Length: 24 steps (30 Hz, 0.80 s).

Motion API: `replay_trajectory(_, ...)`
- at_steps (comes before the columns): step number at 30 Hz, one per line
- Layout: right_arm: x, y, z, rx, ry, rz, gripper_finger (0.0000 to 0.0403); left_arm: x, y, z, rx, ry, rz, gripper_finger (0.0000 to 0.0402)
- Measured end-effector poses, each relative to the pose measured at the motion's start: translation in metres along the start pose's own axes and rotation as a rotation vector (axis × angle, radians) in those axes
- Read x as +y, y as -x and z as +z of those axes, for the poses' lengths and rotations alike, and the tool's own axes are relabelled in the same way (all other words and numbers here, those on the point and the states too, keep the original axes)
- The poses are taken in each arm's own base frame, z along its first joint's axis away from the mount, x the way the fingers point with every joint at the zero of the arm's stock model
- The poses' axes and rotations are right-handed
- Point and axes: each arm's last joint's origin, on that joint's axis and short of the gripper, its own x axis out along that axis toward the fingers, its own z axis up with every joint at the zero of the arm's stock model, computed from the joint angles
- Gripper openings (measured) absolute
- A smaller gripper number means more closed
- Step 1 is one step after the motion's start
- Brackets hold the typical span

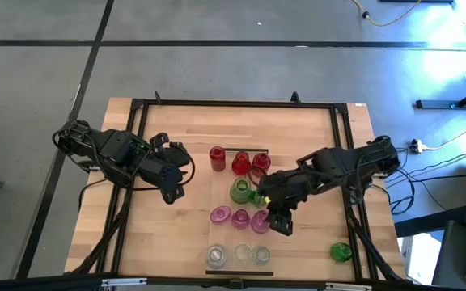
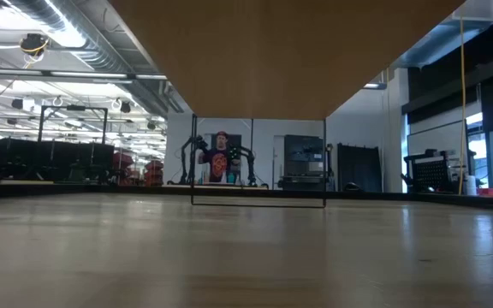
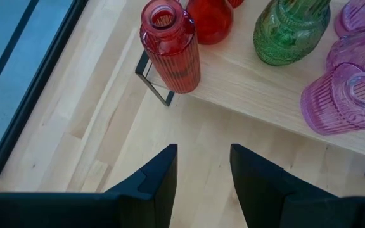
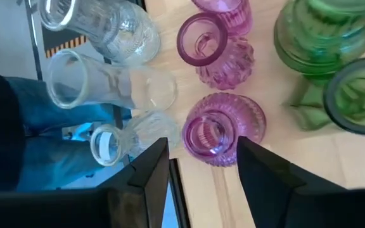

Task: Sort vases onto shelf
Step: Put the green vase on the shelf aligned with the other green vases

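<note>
High view: shelf (image 1: 226, 230) runs toward the table's front.

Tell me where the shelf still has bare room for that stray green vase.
The shelf is bare left of the green vase, between the red vases and pink vases. The right hand crowds the right side. The stray green vase sits off-shelf near the table's right corner.

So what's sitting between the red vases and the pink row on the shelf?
Green vases stand there, between the red vases and the pink row on the shelf. The high view shows it; the right tool hovers beside the pink row.
</note>
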Motion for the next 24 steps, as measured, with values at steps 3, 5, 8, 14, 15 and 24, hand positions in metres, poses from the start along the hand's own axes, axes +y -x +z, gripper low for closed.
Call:
replay_trajectory(3, 0.0, 0.009, -0.003, -0.022, -0.009, 0.002, 0.0166, 0.0, 0.0, 0.0, -0.003, 0.0, 0.003, 0.0139)
replay_trajectory(5, -0.002, 0.013, -0.004, -0.044, -0.018, -0.017, 0.0166, 0.0, 0.0, 0.0, -0.006, 0.0, 0.008, 0.0139)
replay_trajectory(8, -0.004, 0.018, -0.007, -0.049, -0.036, -0.039, 0.0166, 0.0, 0.0, 0.0, -0.007, 0.0, 0.008, 0.0139)
replay_trajectory(14, -0.006, 0.02, -0.019, 0.042, -0.042, -0.093, 0.0166, 0.0, 0.0, 0.0, -0.007, -0.002, 0.009, 0.0139)
replay_trajectory(15, -0.006, 0.02, -0.02, 0.044, -0.038, -0.102, 0.0166, 0.0, 0.0, 0.0, -0.007, -0.002, 0.009, 0.0139)
replay_trajectory(24, -0.001, 0.016, -0.037, 0.063, 0.008, -0.231, 0.0166, 0.0, 0.0, 0.0, -0.007, -0.002, 0.009, 0.0139)
